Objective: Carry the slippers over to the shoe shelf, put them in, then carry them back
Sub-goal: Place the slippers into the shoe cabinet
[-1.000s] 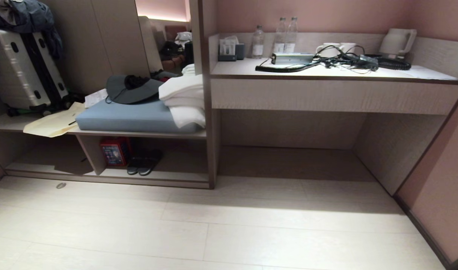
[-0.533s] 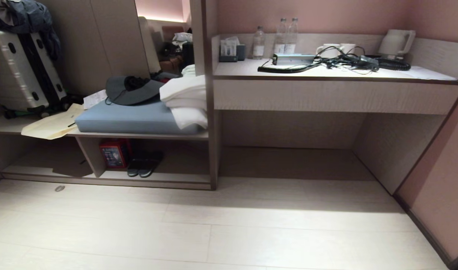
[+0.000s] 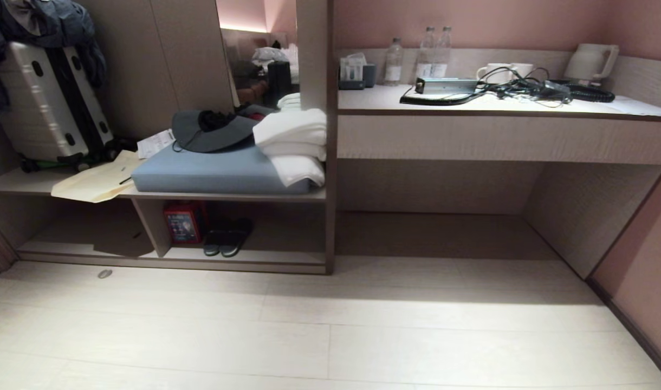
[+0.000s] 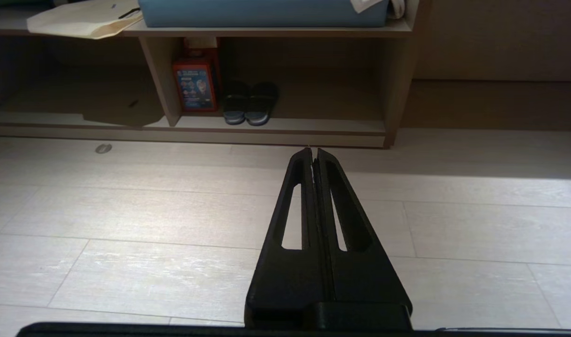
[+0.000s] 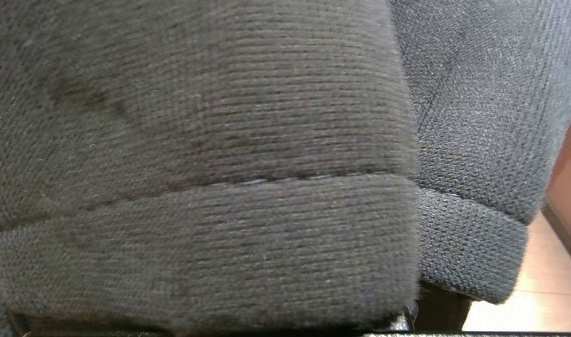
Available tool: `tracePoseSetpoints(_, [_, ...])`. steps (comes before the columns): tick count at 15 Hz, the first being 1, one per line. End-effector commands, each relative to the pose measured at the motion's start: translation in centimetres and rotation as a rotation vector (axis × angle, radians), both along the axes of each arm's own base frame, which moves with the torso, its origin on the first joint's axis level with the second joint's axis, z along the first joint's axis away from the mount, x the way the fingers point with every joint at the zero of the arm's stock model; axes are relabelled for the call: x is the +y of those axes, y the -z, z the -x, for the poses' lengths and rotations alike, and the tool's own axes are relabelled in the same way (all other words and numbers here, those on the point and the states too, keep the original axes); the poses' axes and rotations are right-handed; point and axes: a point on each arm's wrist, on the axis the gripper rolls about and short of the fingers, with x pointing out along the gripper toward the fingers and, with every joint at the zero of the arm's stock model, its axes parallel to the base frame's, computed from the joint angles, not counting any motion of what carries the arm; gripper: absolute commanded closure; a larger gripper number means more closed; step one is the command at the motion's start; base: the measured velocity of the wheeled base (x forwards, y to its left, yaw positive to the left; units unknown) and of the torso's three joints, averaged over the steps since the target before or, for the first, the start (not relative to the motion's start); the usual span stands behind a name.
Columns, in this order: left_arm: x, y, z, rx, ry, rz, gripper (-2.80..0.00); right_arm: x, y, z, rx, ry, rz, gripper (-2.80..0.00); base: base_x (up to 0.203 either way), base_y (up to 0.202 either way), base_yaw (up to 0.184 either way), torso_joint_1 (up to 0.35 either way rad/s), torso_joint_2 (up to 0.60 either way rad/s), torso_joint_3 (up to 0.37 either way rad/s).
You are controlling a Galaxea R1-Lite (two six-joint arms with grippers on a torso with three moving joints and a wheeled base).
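The slippers (image 5: 210, 187) fill the right wrist view as two overlapping pieces of dark grey-blue knit fabric, right in front of the camera. It hides my right gripper, which is shut on it. The shoe shelf (image 3: 244, 261) is the low beige cubby unit ahead on the left, also seen in the left wrist view as the shelf (image 4: 285, 126). My left gripper (image 4: 314, 150) is shut and empty, pointing over the floor toward the shelf. Neither arm shows in the head view.
In the right cubby stand a dark pair of shoes (image 3: 227, 238) and a red box (image 3: 184, 223). A blue cushion (image 3: 216, 173), hat, towels and suitcase (image 3: 49, 103) sit on top. A desk counter (image 3: 504, 108) lies to the right and pale floor (image 3: 330, 325) in front.
The whole head view has shifted to the right, so the camera has moved. Nothing in the room has moved on its own.
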Motion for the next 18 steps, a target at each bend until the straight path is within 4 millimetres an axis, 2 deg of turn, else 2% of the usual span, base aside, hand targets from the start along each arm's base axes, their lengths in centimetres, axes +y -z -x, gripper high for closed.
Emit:
tracePoseSetpoints(1, [0.0, 0.0, -0.01, 0.001, -0.001, 0.0, 0.0, 0.0, 0.0, 0.0, 0.0, -0.001, -0.001, 0.0, 0.0, 0.196, -0.002, 0.002, 0.01, 0.006])
tracePoseSetpoints(18, [0.0, 0.04, -0.02, 0.002, 0.0, 0.004, 0.0, 0.0, 0.04, -0.01, 0.001, -0.001, 0.001, 0.0, 0.0, 0.195, -0.002, 0.002, 0.0, 0.003])
